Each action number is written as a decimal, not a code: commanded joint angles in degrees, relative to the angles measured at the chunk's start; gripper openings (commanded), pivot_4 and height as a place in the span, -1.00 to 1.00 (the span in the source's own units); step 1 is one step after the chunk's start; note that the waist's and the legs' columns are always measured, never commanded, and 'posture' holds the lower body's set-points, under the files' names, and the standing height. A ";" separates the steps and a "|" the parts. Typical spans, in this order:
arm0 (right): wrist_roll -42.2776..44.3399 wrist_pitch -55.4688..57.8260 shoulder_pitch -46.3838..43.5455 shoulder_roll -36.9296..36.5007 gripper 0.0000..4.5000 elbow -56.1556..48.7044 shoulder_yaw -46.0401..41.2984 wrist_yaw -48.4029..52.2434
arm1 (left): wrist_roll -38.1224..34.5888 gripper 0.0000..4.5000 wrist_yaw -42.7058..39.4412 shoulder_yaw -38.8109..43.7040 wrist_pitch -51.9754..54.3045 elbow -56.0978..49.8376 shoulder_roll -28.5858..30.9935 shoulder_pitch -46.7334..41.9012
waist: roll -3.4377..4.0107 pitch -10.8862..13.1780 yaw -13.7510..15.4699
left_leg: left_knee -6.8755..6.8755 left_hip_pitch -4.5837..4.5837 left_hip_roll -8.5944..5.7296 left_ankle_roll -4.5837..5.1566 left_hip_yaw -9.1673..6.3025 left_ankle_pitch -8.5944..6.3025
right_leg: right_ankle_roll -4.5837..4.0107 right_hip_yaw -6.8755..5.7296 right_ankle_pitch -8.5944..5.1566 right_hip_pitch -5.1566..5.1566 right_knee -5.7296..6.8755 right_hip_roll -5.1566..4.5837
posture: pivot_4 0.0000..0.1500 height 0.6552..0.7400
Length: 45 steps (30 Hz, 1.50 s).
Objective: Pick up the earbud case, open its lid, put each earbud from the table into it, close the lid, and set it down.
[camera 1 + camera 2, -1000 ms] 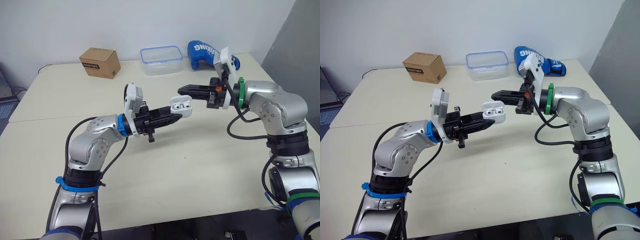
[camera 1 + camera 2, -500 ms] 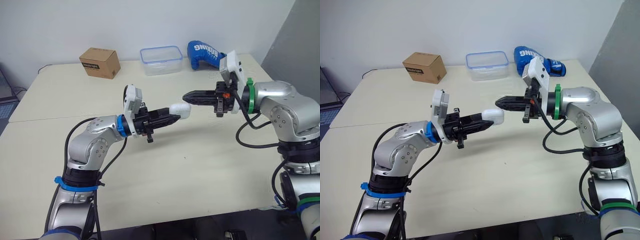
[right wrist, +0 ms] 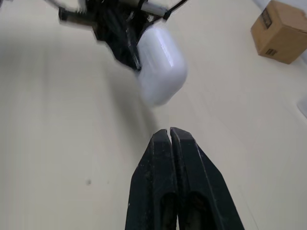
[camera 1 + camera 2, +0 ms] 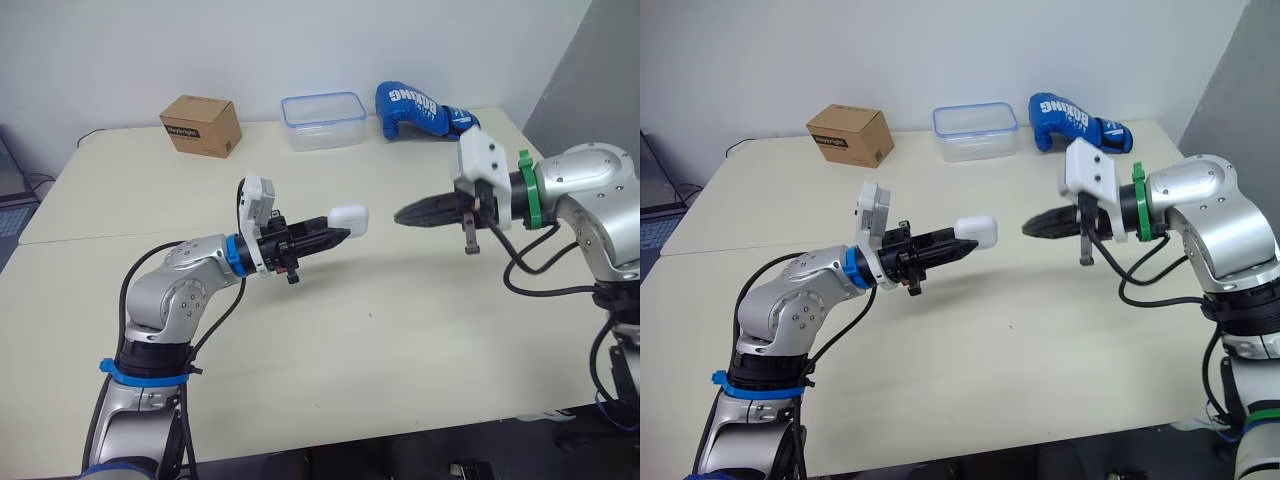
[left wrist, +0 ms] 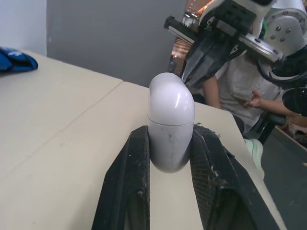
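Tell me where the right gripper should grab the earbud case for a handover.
Take the rounded lid end of the earbud case, which sticks out past the left gripper; its lower body is clamped there. Come from the robot's right, where the right gripper faces it, shut, so it would probably need opening first.

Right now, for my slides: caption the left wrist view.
Left gripper clamps the closed earbud case above the table.

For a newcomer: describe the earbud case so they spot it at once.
Above the middle of the wide cream table, the left gripper reaches to the right. Its black fingers clamp a small, glossy white, rounded plastic earbud case, lid shut. It alone is held aloft; the brown cardboard box, clear tub and blue boxing glove sit at the far edge.
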 commanded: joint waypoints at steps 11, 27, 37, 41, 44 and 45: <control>-4.96 -5.90 2.06 -0.46 -0.97 -0.52 0.75 2.16 | -4.32 -0.65 8.63 -0.23 16.74 -1.68 0.49 0.49 | 0.00 0.00 0.05 | 0.01 0.00 0.00 0.00 -0.02 0.00 | 0.00 0.00 0.00 0.00 0.00 0.00 | 1.00 1.00; -10.79 -9.38 7.63 0.41 -0.97 0.46 2.22 1.73 | -3.88 -0.65 17.58 1.12 27.02 11.92 -7.04 -1.47 | 0.00 0.00 0.39 | 0.04 0.00 -0.01 -0.02 -0.02 0.01 | -0.01 0.01 0.00 0.00 0.01 -0.01 | 1.00 1.00; -10.70 -8.32 8.96 0.53 -0.97 -0.92 2.27 1.53 | 1.96 -0.65 18.40 -1.60 25.57 19.28 -9.04 -3.63 | -0.01 0.00 0.98 | 0.05 0.01 -0.03 -0.03 -0.02 0.01 | -0.01 0.01 0.00 0.02 0.01 -0.02 | 1.00 1.00; -10.74 -8.02 9.13 0.48 -0.97 -1.20 2.20 1.46 | 2.60 -0.65 17.81 -1.56 25.57 19.30 -8.77 -3.33 | -0.01 0.00 1.07 | 0.05 0.02 -0.03 -0.03 -0.02 0.01 | -0.01 0.01 0.00 0.02 0.02 -0.02 | 1.00 1.00; -10.77 -8.00 9.17 0.53 -1.00 -1.21 2.26 1.40 | 2.77 -0.24 17.64 -1.24 25.76 19.07 -8.49 -3.09 | -0.01 0.00 1.07 | 0.05 0.02 -0.03 -0.03 -0.02 0.01 | -0.01 0.01 0.00 0.02 0.03 -0.02 | 1.00 1.00; -10.80 -8.02 9.13 0.57 -1.00 -1.13 2.33 1.39 | 2.79 -0.11 17.56 -1.05 25.95 19.05 -8.42 -3.08 | -0.01 0.00 1.09 | 0.05 0.02 -0.03 -0.03 -0.01 0.01 | -0.01 0.01 0.00 0.01 0.02 -0.02 | 1.00 1.00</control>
